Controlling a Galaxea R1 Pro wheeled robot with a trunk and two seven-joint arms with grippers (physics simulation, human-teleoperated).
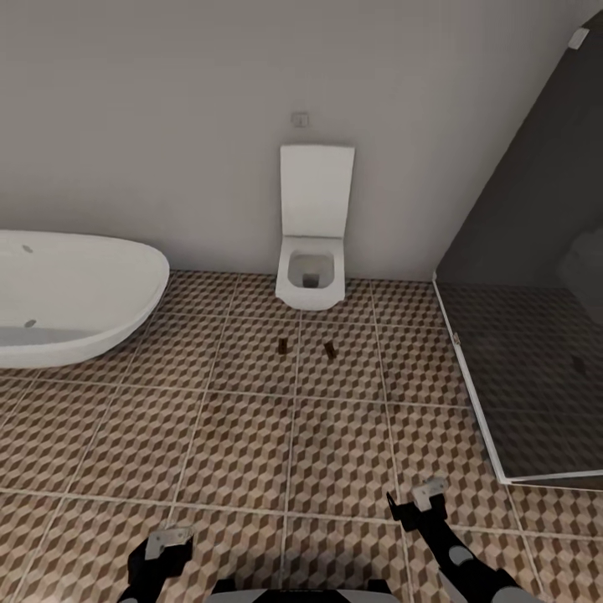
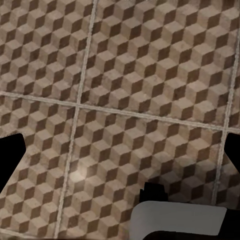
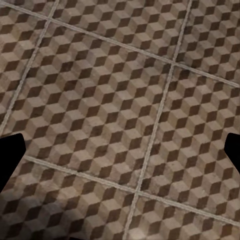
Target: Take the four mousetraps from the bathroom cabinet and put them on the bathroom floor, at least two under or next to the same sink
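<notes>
While both hands hung low over the bathroom floor (image 1: 251, 452), the left hand (image 1: 167, 543) and right hand (image 1: 416, 501) were spread open and held nothing. Two small dark things, maybe mousetraps (image 1: 283, 346), lay on the tiles near the toilet (image 1: 314, 251), beside the bathtub (image 1: 75, 297).

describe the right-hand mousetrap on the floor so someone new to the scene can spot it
Find the white toilet against the back wall. On the cube-pattern floor just in front of it lie two small dark mousetraps; it is the one further toward the glass shower screen, away from the bathtub.
</notes>
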